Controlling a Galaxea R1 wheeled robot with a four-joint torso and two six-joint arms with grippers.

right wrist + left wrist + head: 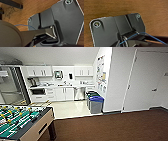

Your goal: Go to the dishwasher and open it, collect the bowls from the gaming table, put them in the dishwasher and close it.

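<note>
Here's the kitchenette, sitting in the upper middle of the head view, and the dishwasher [79, 93] is right there under the counter [62, 85], a steel front set between white cabinet doors [64, 93] on its left and the wall on its right, door closed as far as this soft view lets me judge. Just to its right, a little lower in the frame, stand bins: a grey one with a blue lid [96, 104] in front, a green-lidded one [91, 95] behind it. White upper cabinets [40, 71] run across the top of the nook, pale shiny floor [71, 109] below. Down in the lower left corner, the football table [23, 122] juts in, green field and rods with handles (the gaming table the bowls are said to be on). Brown carpet [112, 127] covers the lower right, with a white door [146, 79] at the upper right. Both wrist views look down on a wood-grain surface past the robot's own dark plate; whether either gripper is wide or closed, I cannot tell.
</note>
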